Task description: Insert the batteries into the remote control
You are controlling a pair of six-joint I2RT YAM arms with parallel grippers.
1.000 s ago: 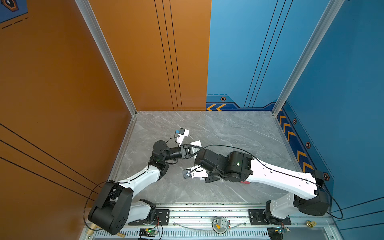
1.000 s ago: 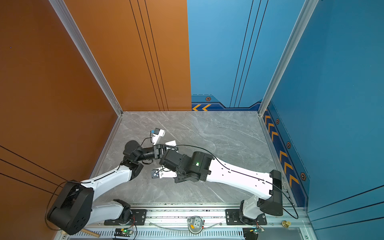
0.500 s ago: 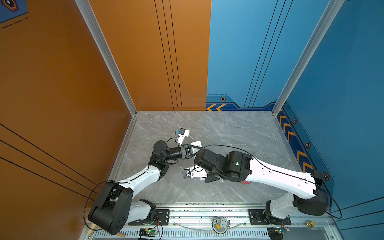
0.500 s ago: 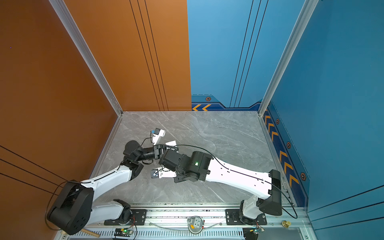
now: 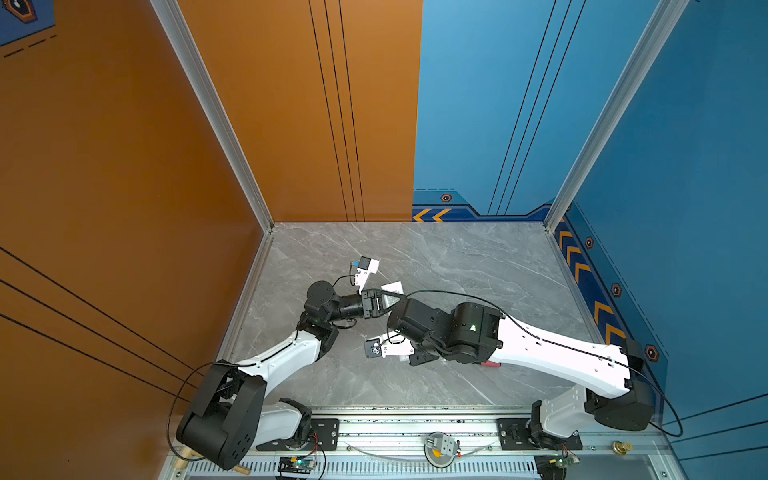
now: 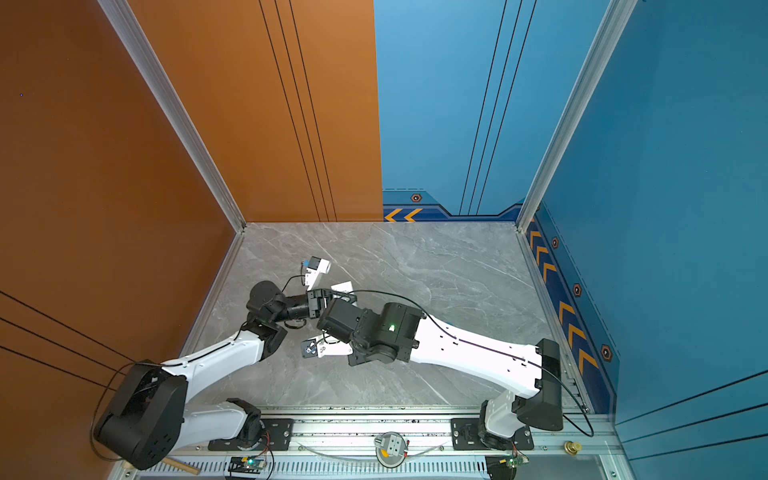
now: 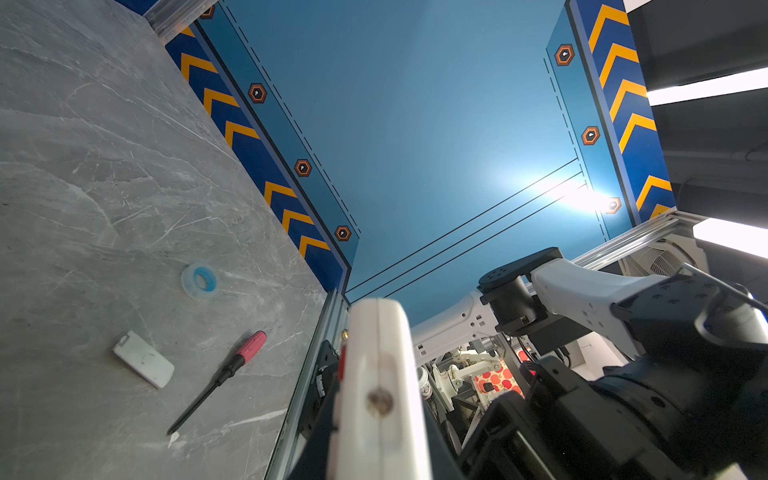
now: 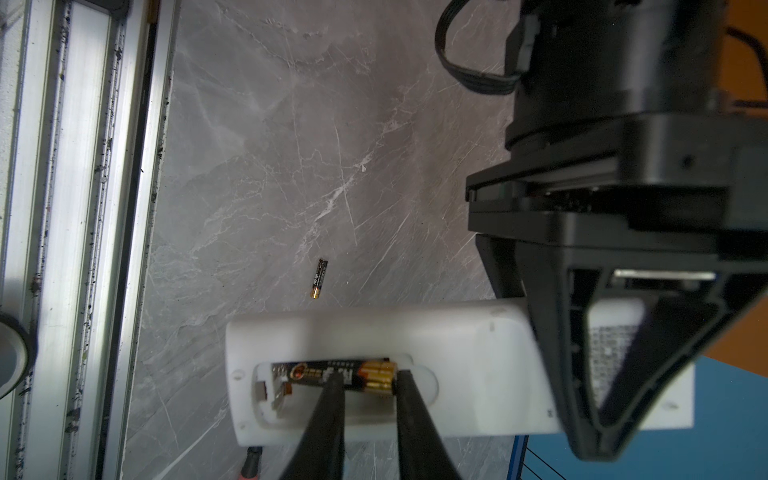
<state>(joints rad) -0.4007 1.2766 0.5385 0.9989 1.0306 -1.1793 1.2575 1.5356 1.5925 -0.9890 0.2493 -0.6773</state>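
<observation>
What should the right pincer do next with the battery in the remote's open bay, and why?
Probably press the gold end of the battery slightly deeper into the bay of the remote before pulling away. The right pincer has its tips on that cell, which lies along one slot but may not be seated; the left pincer clamps the remote. A second battery lies on the table.

Table (image 5: 457, 266): grey marble-look slab, satin, w/ fine scratches; rail (image 5: 395, 426) at its 6 o'clock is bare brushed alu, speckled w/ grime. Remote (image 8: 374, 332) & cover (image 7: 143, 365) are smooth white plastic, semi-matt; bay cell (image 8: 303, 371) & loose cell (image 8: 319, 277) wear glossy black wrap w/ a metallic gold band. R gripper (image 8: 369, 376) is matt black plastic, screwdriver (image 7: 218, 380) has a ribbed red plastic grip on a dark matt shaft, tape (image 7: 198, 280) is translucent film.
</observation>
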